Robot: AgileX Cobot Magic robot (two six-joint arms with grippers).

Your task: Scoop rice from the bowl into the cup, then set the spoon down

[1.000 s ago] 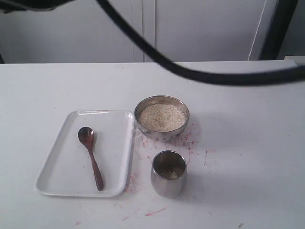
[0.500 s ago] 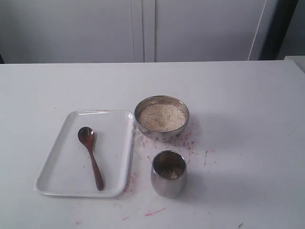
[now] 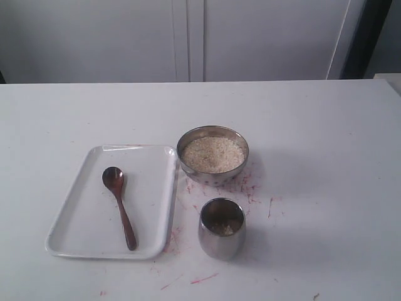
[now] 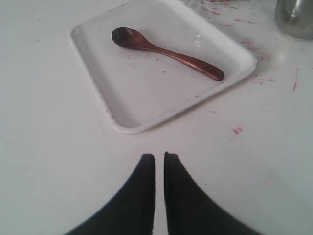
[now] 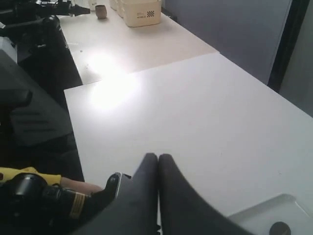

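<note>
The dark wooden spoon (image 3: 119, 207) lies in a white tray (image 3: 150, 188) at the left, scoop towards the back. To the right of the tray stands the steel bowl (image 3: 213, 177), full of rice (image 3: 213, 153). The steel cup (image 3: 221, 241) stands in front of the bowl with a little rice at its bottom. Neither gripper shows in the exterior view. In the left wrist view my left gripper (image 4: 159, 155) hangs open and empty over bare table, short of the tray (image 4: 146, 93) and spoon (image 4: 166, 51). My right gripper (image 5: 158, 155) is shut and empty, high above the table.
Red marks stain the white table (image 3: 313, 157) around the bowl and cup. The cup's edge (image 4: 295, 19) shows beyond the tray in the left wrist view. The right wrist view shows a tray corner (image 5: 266, 213), a second table with boxes (image 5: 139, 12) and dark equipment (image 5: 34, 98).
A thick black cable that crossed the top of the exterior view one second ago has left it. Spoon, bowl and cup have not moved.
</note>
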